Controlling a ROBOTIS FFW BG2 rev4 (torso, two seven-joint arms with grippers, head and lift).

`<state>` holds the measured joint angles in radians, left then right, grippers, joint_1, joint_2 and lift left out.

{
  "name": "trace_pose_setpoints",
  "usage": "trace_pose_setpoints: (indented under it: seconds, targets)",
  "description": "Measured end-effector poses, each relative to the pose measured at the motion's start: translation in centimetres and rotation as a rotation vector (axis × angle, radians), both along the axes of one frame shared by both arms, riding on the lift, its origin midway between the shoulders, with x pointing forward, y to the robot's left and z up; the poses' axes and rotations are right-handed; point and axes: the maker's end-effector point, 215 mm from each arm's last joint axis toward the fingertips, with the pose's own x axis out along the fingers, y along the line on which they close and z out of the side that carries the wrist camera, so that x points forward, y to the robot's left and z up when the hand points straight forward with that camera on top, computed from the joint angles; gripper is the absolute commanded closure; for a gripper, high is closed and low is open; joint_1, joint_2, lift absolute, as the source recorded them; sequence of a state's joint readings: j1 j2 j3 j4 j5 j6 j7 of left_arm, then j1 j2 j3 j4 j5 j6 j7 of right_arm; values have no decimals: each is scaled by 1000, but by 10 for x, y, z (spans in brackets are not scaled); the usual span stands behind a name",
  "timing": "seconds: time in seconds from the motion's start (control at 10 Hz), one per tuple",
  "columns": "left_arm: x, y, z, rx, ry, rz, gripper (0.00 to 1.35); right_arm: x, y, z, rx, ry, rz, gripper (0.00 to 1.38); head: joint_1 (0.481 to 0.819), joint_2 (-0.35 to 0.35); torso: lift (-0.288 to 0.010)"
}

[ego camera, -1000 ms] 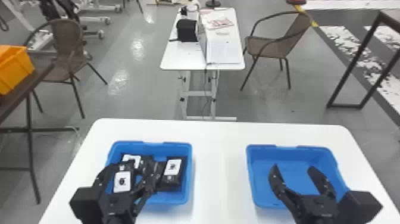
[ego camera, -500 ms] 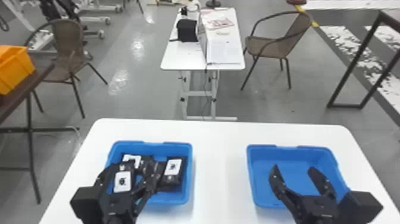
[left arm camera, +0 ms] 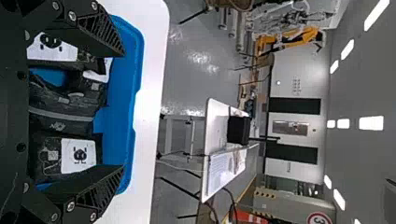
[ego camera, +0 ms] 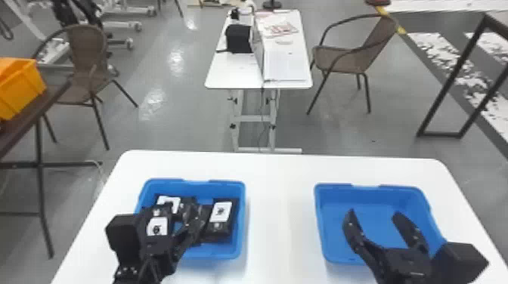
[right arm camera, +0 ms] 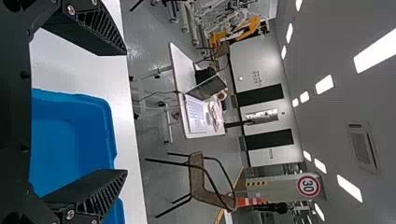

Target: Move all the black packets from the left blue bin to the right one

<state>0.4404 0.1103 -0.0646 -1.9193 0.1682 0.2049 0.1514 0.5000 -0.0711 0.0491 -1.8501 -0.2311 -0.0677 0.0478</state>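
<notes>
L gripper (ego camera: 180, 211): fingers apart, over near part of left blue bin (ego camera: 242, 223). Black packets (left arm camera: 65, 105) in that bin, some w/ white labels; one labelled pkt (ego camera: 220, 223) by the bin's R side. R gripper (ego camera: 374, 214): fingers apart, above right blue bin (ego camera: 319, 219); bare blue floor seen inside. Both bins on white table (ego camera: 279, 196), apart. Beyond: 2nd white table (ego camera: 234, 75), w/ brown chair (ego camera: 336, 60) to its R.

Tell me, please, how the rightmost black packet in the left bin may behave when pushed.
Rolling or tipping seems unlikely: the packet lies flat, broad labelled face up. It may give a little, since its wrapping looks slightly wrinkled.
</notes>
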Motion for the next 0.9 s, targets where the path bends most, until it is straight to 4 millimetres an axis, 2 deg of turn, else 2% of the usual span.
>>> trace_pose_setpoints:
  seconds: [0.3, 0.6, 0.9]
  targets:
    - [25, 12, -34, 20, 138, 32, 182, 3, 1, 0, 9, -1, 6, 116, 695, 52, 0]
    - [35, 20, -80, 17, 334, 37, 188, 6, 3, -1, 19, -1, 13, 116, 695, 64, 0]
    - [43, 18, -113, 21, 444, 0, 190, 8, 4, -1, 30, -2, 19, 116, 695, 62, 0]
